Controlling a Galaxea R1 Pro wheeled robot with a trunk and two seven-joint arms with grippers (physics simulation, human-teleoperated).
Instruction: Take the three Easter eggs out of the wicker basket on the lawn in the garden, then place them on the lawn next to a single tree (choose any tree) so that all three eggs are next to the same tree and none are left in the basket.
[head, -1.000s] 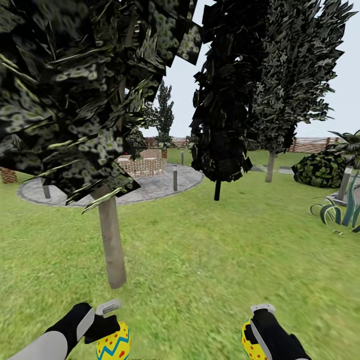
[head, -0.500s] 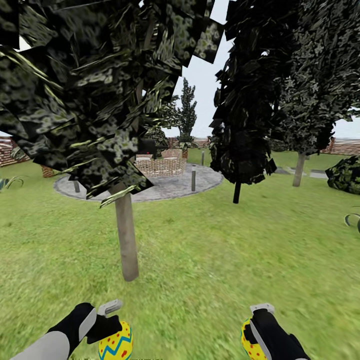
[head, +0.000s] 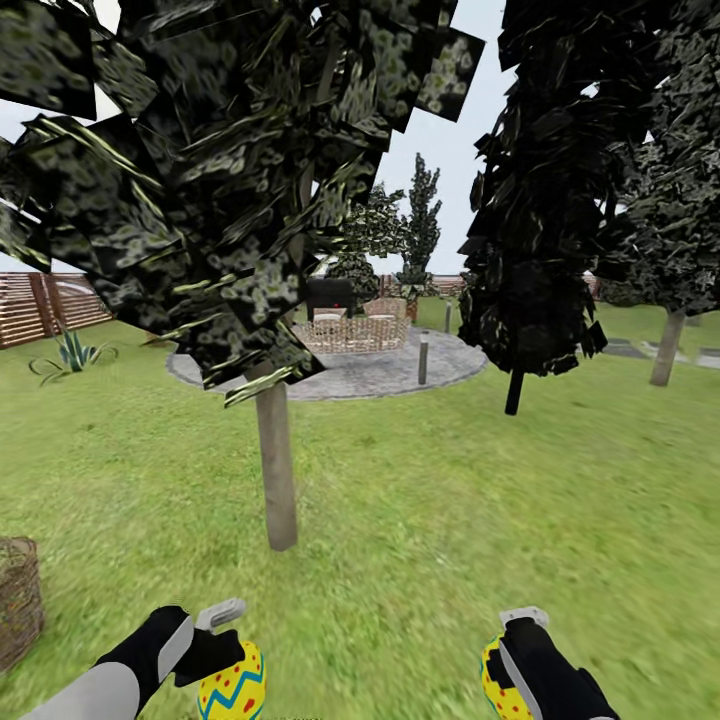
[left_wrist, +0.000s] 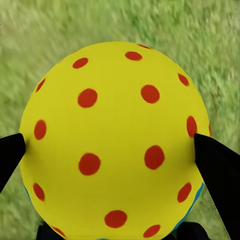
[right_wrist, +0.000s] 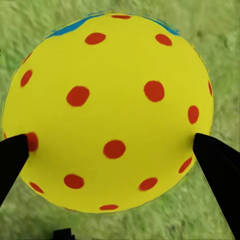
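You had both arms held low and forward at the bottom of the head view, each carrying one egg above the mottled green lawn (head: 420, 520). Your left gripper (head: 228, 668), on a black wrist with a white forearm reaching in from the lower left corner, was closed around a yellow Easter egg with red dots and a blue zigzag band (head: 231, 684). In the left wrist view the black fingertips (left_wrist: 10, 155) pressed against both sides of that egg (left_wrist: 114, 142), with grass behind it.

Your right gripper (head: 508, 672) came in from the lower right, its black body pointing up and forward, and it was clamped on a second yellow egg with red dots (head: 497, 685). In the right wrist view the black fingertips (right_wrist: 216, 159) touched that egg (right_wrist: 109, 117) on either side, a blue line showing at its far edge.

The tree with the thin pale grey-beige trunk (head: 276, 465) and angular dark leaf clumps stood on the lawn ahead of your left arm, well apart from both grippers. The brown woven wicker basket (head: 16, 600) sat at the left edge, near your left arm; its inside could not be seen. A near-black tree with a thin black trunk (head: 514, 392) stood farther back on the right, beside a grey round paved patio (head: 400, 372).
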